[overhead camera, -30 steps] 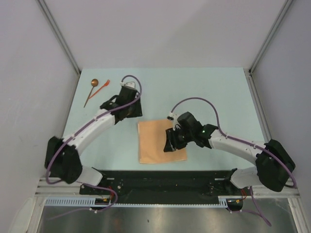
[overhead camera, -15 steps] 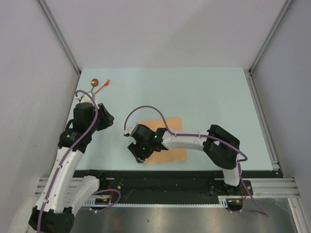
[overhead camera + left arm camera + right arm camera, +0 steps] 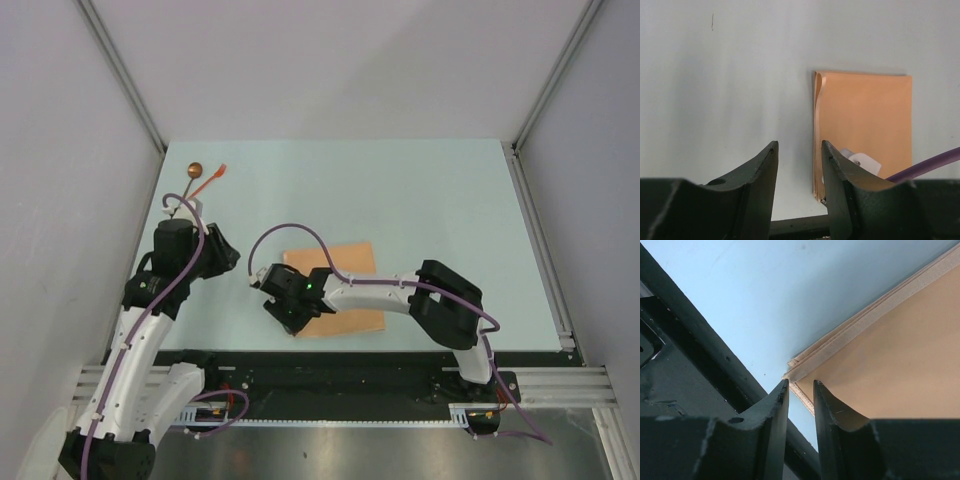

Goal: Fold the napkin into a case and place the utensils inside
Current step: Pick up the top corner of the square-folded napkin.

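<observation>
Noting tan-orange cloth napkin (image 3: 350,270), folded into a layered rectangle, flat on pale blue-green table (image 3: 420,200) by its near edge; near-left part hidden under right arm (image 3: 380,290). Reading right gripper (image 3: 800,385) at that corner, jaws a narrow slit at the stacked edges; cannot tell if pinching cloth. Logging left gripper (image 3: 799,147) above table, left of napkin, jaws apart, nothing between. Finding dark-handled spoon with coppery bowl (image 3: 192,175) and orange-red plastic fork-like piece (image 3: 212,178) far-left, spoon handle cut off by left arm (image 3: 150,300).
</observation>
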